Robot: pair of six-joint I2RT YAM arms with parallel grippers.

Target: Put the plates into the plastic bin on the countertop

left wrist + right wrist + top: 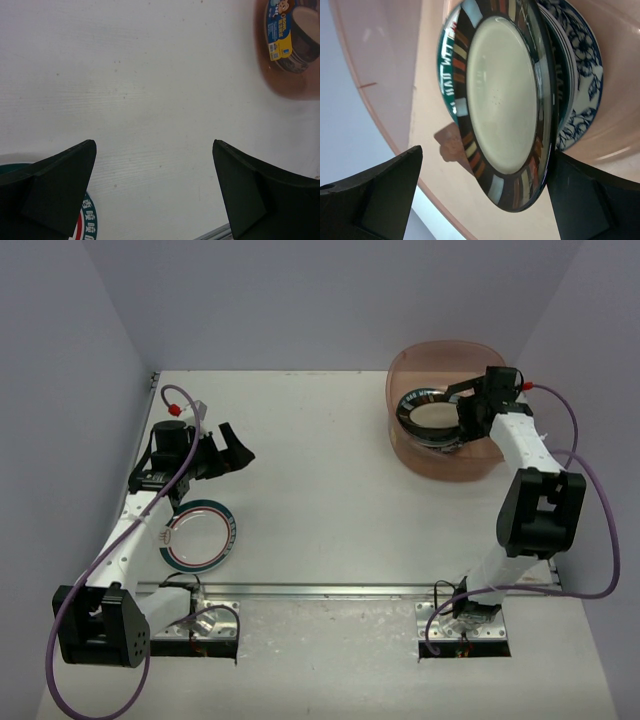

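A white plate with a green-and-red rim point(200, 535) lies flat on the countertop point(320, 470) at the front left; its edge shows in the left wrist view point(89, 220). My left gripper point(235, 452) point(154, 145) hangs open just behind that plate, over bare surface. The pinkish plastic bin point(445, 455) point(385, 55) stands at the back right with stacked plates inside. On top is a black-rimmed plate point(500, 100) point(432, 416), over a blue floral one point(580, 75). My right gripper point(465, 418) point(487, 152) is open in the bin, its fingers either side of the black-rimmed plate's edge.
A metal rail point(320, 590) runs along the countertop's front edge. Purple-grey walls close in the left, back and right sides. The bin point(290, 75) shows a yellow-and-blue label in the left wrist view.
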